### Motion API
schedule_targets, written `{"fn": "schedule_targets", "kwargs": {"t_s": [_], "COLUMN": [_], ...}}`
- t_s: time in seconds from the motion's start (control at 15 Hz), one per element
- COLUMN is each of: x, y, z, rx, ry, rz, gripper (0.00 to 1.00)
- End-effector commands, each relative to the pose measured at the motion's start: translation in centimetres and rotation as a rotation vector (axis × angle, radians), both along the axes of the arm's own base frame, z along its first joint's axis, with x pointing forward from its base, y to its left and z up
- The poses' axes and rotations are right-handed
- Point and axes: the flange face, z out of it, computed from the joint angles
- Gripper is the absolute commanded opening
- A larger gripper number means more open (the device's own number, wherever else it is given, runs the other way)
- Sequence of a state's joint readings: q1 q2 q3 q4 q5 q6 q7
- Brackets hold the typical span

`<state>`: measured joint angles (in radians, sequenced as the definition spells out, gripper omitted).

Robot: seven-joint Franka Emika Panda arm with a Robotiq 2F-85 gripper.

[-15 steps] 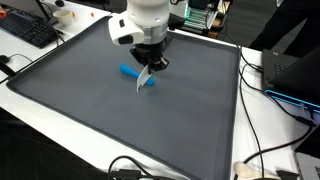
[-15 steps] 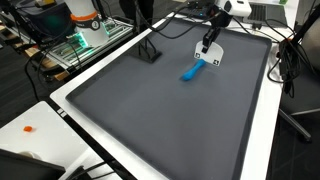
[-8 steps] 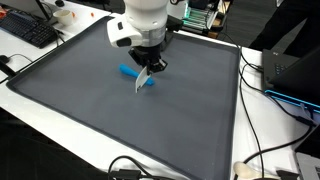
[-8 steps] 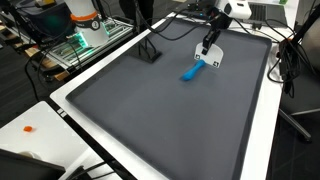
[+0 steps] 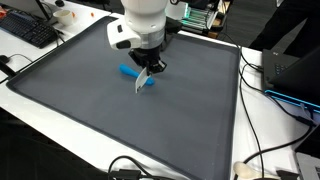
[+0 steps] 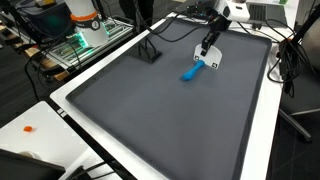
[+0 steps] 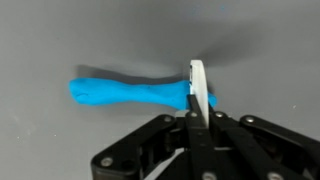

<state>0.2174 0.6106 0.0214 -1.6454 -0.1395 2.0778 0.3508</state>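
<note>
My gripper (image 7: 192, 118) is shut on a thin white flat piece (image 7: 197, 85), seen edge-on, which sticks out past the fingertips. Just beyond it a blue bone-shaped object (image 7: 130, 93) lies on the dark grey mat (image 7: 60, 40). The white piece's tip overlaps the blue object's right end; I cannot tell whether they touch. In both exterior views the gripper (image 5: 148, 66) (image 6: 207, 48) hangs low over the mat, with the white piece (image 5: 143, 83) (image 6: 215, 62) below it and the blue object (image 5: 130, 72) (image 6: 190, 70) beside it.
The mat (image 5: 90, 110) covers most of a white table. A keyboard (image 5: 30, 30) lies at one corner and a laptop (image 5: 300, 75) and cables at the opposite side. A black stand (image 6: 150, 50) rests on the mat's far edge.
</note>
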Motion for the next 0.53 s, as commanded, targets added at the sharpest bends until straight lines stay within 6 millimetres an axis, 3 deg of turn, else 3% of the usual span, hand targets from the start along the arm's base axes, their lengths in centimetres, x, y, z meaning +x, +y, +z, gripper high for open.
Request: {"fn": "schedule_targets", "kwargs": {"t_s": [0.0,0.47], "x": [0.05,-0.34], "y": [-0.90,-1.44], "z": [-2.08,-2.90], "rx": [0.001,0.005], "ry": [0.019,0.049], "rz": [-0.015,-0.033], "gripper": [0.01,0.01]}}
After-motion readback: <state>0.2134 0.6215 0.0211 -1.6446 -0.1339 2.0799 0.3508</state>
